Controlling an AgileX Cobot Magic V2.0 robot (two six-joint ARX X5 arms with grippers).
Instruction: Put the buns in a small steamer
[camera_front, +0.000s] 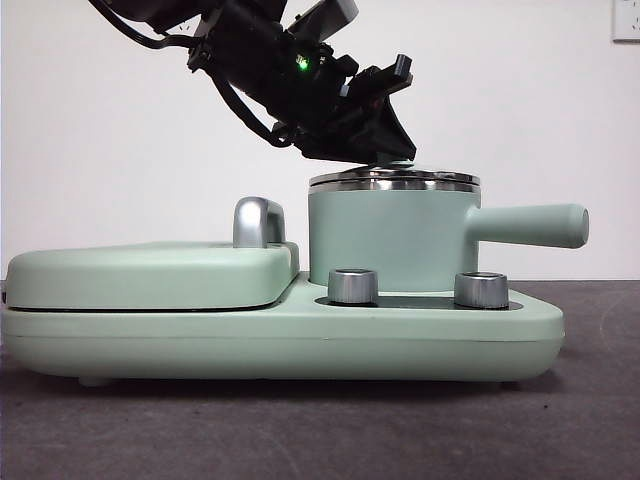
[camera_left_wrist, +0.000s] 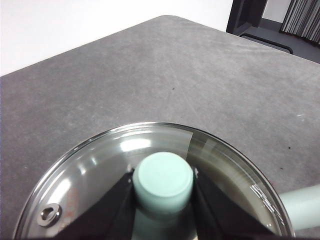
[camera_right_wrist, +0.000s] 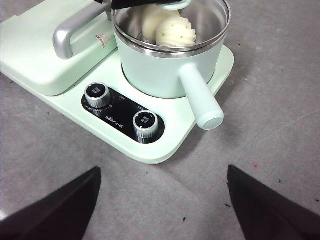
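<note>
Left gripper (camera_left_wrist: 163, 192) sits over the small steamer (camera_front: 390, 240), jaws pinching the green knob (camera_left_wrist: 163, 179) of the glass lid (camera_left_wrist: 95, 170) from both sides. Lid lies on or just at the steel rim (camera_front: 395, 183); from the front view I cannot tell whether it is fully seated. Steamer stands in its recess on the mint-green cooker base (camera_front: 280, 340), straight side handle (camera_front: 530, 225) pointing away from the flat griddle section (camera_front: 150, 272) with the silver handle (camera_front: 258, 222).

Both buns are inside the steamer: the ridged swirl bun (camera_right_wrist: 176, 33) with green flecks, and the smooth bun (camera_right_wrist: 152, 19) touching it, partly hidden.

Right gripper (camera_right_wrist: 162, 200) hangs above the grey tabletop (camera_right_wrist: 280, 100), near the base's two control dials (camera_right_wrist: 145, 120), jaws spread wide, holding nothing.
</note>
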